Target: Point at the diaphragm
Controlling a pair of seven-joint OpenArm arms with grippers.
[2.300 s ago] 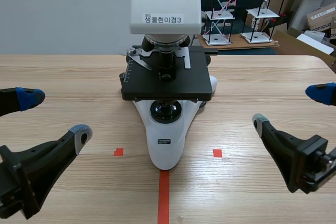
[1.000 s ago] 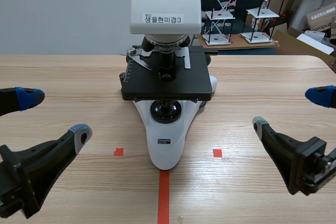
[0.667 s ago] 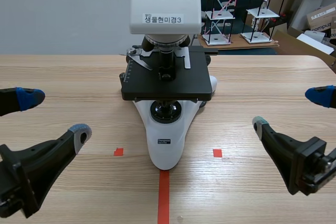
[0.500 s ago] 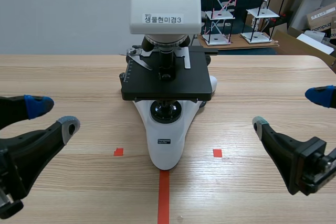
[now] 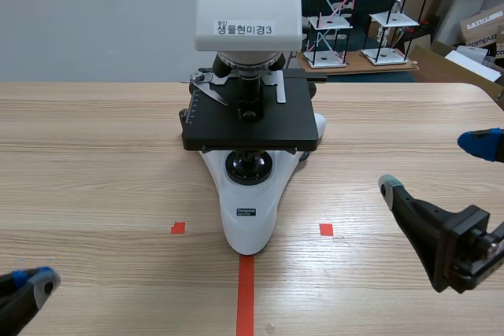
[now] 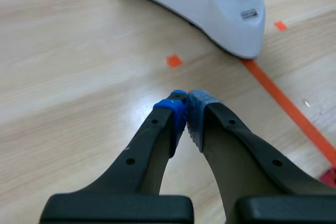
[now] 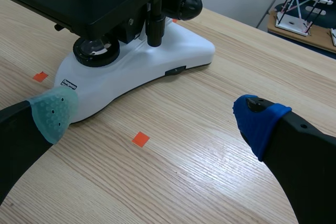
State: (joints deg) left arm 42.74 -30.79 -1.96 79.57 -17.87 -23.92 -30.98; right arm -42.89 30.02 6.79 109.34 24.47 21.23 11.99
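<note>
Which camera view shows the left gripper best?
The left wrist view: the left gripper fills it from base to tips, plainly shut on nothing. The scene view shows only its tip in the near left corner; the right wrist view shows nothing of it.

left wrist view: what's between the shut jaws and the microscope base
Just bare table and one orange-red tape square, short of the microscope base; the left wrist view shows it.
</note>
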